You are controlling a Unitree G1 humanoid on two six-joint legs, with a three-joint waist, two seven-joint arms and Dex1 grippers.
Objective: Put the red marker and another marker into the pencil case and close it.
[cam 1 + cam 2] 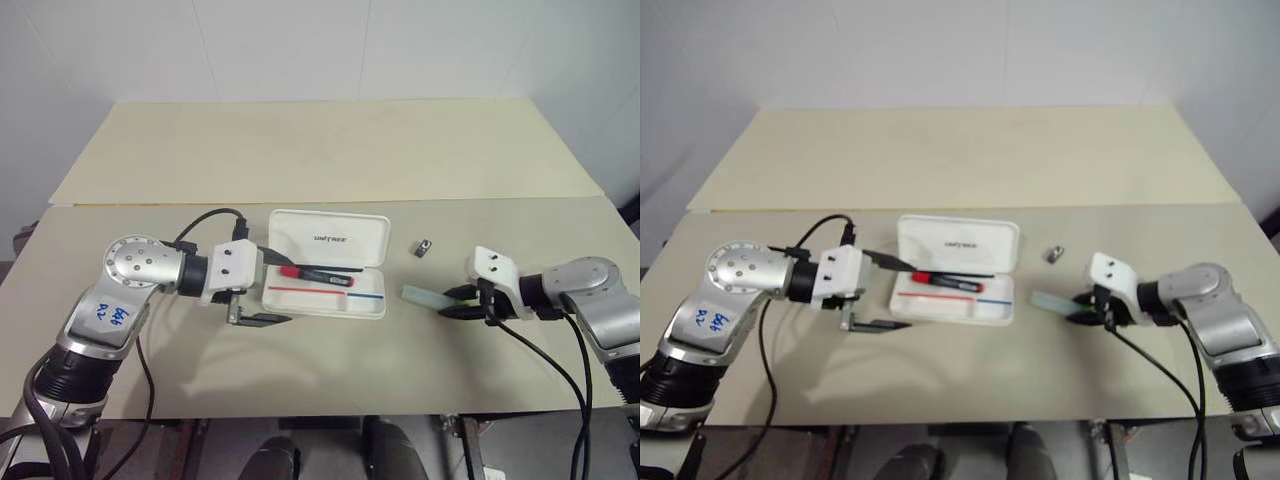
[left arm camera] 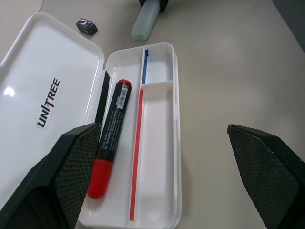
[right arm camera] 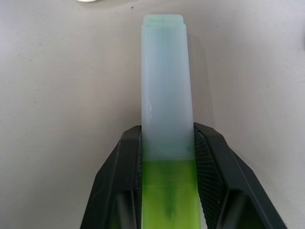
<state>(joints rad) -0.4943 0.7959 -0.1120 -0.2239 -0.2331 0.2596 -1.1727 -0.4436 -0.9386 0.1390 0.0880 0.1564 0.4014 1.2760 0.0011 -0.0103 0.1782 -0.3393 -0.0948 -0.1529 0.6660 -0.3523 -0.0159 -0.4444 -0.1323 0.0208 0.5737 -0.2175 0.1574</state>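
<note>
The white pencil case (image 1: 372,311) lies open mid-table, its "UNITREE" lid (image 2: 45,90) folded back. The red marker (image 1: 315,275), black barrel with a red cap (image 2: 99,179), lies inside the tray along the hinge side. My left gripper (image 1: 287,290) is open at the case's left end, one finger over the tray and the other just in front of it. To the right of the case, my right gripper (image 3: 167,138) is shut on the other marker (image 3: 164,71), a pale-green highlighter, gripping it by its lime cap end. Its pale end (image 1: 420,295) points toward the case, low at the table.
A small dark metal piece (image 1: 424,247) lies on the table behind the highlighter, right of the lid. A second table top (image 1: 320,150) adjoins at the back. Black cables trail from both wrists.
</note>
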